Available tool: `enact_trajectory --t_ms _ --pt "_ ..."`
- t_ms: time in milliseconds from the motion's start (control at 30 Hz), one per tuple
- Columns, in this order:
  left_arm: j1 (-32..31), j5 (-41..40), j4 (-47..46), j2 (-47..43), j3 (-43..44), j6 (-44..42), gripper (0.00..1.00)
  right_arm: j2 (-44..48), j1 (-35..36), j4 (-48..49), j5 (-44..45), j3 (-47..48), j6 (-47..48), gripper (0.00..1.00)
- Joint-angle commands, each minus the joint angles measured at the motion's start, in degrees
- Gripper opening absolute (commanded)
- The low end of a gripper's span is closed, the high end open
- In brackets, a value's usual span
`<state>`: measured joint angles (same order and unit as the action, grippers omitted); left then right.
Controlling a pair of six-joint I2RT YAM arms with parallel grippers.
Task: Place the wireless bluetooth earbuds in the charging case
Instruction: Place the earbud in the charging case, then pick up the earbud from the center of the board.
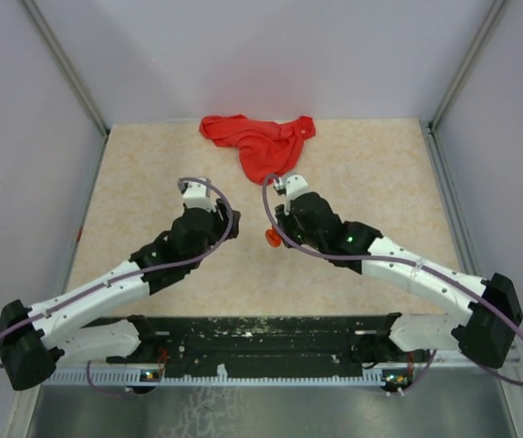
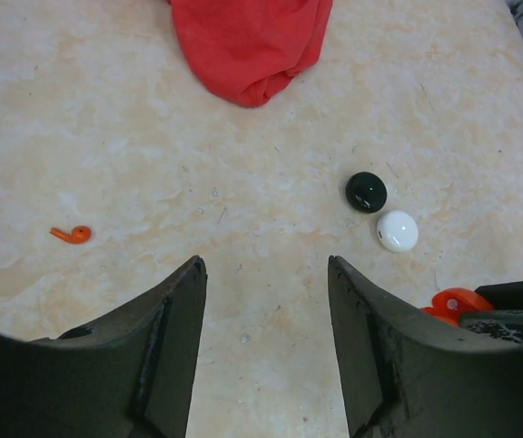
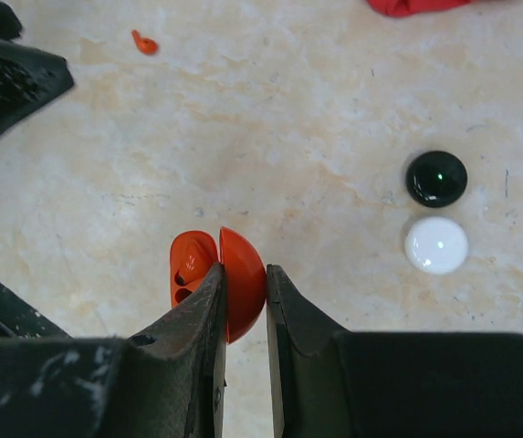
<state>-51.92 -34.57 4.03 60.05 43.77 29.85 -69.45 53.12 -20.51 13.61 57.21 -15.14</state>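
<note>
Right gripper: fingers pinched tight on the rim of the red case, gripping it well above the table.
Red case: round, with its lid swung open to the left. Dark sockets show inside, but the angle is too poor to tell if an earbud sits in them.
Left gripper: jaws parted about halfway with nothing in them and only bare tabletop between the fingers.
Red earbud: lies loose on the table, ahead and to the left of the left gripper and well apart from the red case. It is a tiny piece with a short stem.
Black case: round and closed, on the table to the right of the held case.
White case: round and closed, just beside the black one on its near side, possibly touching it.
Red cloth: crumpled at the far edge of the table, beyond both grippers.
</note>
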Motion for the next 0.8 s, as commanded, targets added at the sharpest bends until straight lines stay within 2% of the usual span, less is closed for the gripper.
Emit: enact_trajectory --t_ms 0,167,433,600,767 --pt "2.96 4.78 1.18 -0.08 -1.18 -3.26 0.61 4.81 -2.99 5.19 -4.92 -3.01 4.03 0.09" --pt "7.43 7.23 2.92 1.82 -2.76 -3.42 0.62 9.54 -4.18 7.19 -5.06 -6.94 8.68 0.09" --pt "19.39 14.05 3.21 7.24 -4.24 -5.67 0.62 11.48 -4.39 4.52 -1.43 -8.01 11.74 0.09" --pt "23.46 18.67 1.15 14.21 -2.43 -9.30 0.61 11.71 -4.51 5.38 -1.55 -9.32 11.84 0.09" --pt "25.26 18.54 0.29 23.33 1.65 -11.59 0.56 11.64 -4.51 5.83 -1.97 -9.68 12.40 0.09"
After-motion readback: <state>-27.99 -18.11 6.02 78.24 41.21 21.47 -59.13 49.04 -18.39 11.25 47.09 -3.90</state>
